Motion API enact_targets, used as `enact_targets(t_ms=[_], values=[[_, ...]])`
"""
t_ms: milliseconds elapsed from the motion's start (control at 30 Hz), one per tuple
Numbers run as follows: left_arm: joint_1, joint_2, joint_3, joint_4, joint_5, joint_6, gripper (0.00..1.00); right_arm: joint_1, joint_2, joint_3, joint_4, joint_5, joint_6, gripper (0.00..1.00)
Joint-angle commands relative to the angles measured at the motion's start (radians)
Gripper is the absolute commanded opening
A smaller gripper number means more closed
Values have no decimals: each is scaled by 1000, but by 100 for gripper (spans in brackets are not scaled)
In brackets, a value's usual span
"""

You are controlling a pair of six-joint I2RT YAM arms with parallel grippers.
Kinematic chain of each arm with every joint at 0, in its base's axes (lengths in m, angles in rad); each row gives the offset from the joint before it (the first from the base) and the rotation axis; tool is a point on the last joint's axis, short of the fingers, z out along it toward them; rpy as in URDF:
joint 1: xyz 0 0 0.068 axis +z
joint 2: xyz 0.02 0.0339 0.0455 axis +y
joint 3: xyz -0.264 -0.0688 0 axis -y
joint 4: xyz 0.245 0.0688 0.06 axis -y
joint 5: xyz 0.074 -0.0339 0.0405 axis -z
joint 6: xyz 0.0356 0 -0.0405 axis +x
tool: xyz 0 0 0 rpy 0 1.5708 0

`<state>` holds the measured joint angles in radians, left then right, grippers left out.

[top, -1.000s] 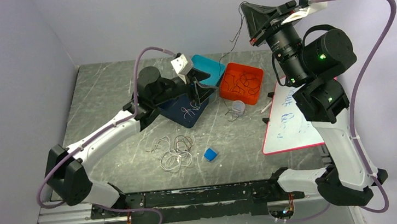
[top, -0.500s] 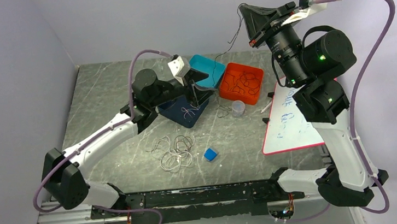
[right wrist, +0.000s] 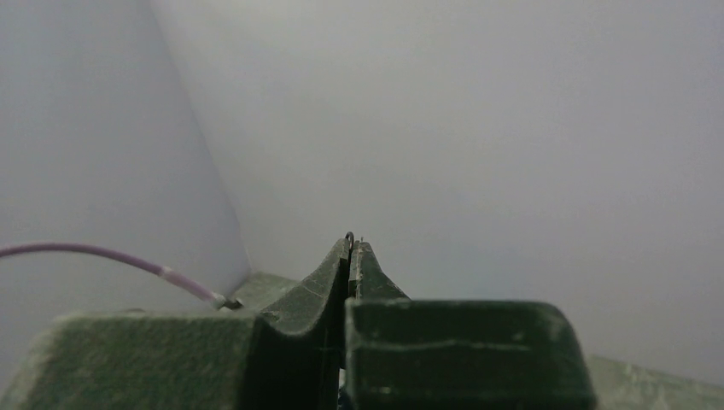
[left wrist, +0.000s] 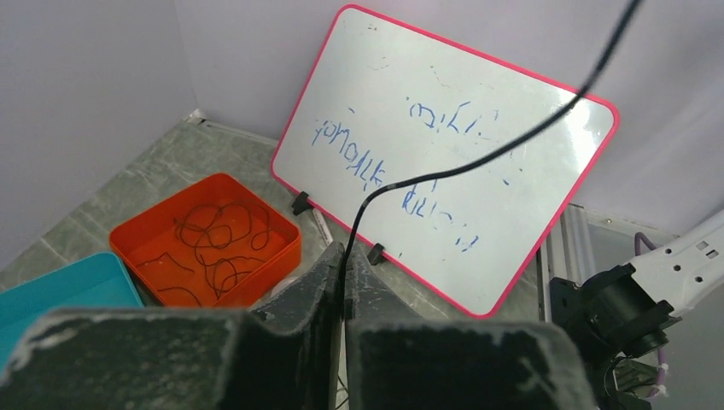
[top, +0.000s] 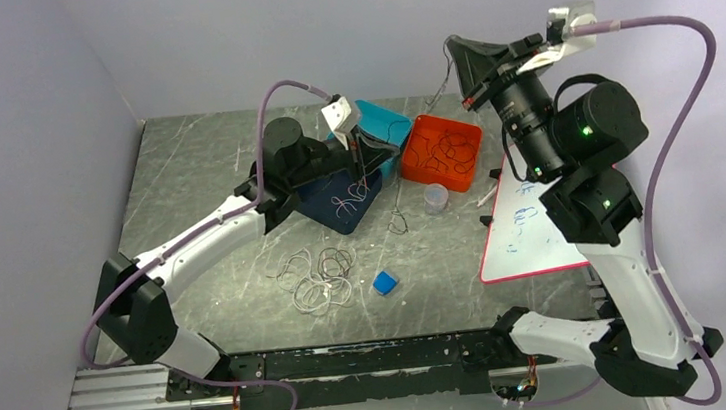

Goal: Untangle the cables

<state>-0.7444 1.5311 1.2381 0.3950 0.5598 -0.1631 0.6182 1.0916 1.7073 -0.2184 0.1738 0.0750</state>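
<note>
Here, the left end effector (left wrist: 344, 253) and right end effector (right wrist: 350, 244) both clench a thin black cable (left wrist: 380, 190), stretched in front of a pink-framed whiteboard (left wrist: 384, 94) bearing illegible blue scribbles.

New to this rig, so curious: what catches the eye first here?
A black cable stretches through the air between two shut jaws: the left arm's, held above the bins, and the right arm's, raised high at the rear. Nearby, an orange tray holds more black cables.
</note>
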Motion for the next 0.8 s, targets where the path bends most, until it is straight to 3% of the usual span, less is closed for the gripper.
enact_targets(t_ms=[0, 67, 133, 267, 400, 667, 767], values=[[-7, -66, 42, -48, -42, 55, 7, -2, -86, -96, -48, 94, 10, 0], [-6, -83, 63, -98, -66, 88, 7, -2, -126, -149, -97, 143, 14, 0], [-7, -97, 88, -154, -90, 130, 7, -2, -162, -210, -159, 194, 18, 7], [-6, -108, 166, -283, -165, 230, 7, -3, -219, -283, -317, 290, 53, 30], [-6, -110, 226, -363, -216, 300, 7, -3, -270, -340, -362, 322, 76, 48], [-6, -105, 313, -464, -297, 381, 7, -2, -284, -333, -329, 178, -21, 62], [-7, -106, 328, -479, -337, 403, 7, -2, -268, -329, -356, 57, -47, 65]])
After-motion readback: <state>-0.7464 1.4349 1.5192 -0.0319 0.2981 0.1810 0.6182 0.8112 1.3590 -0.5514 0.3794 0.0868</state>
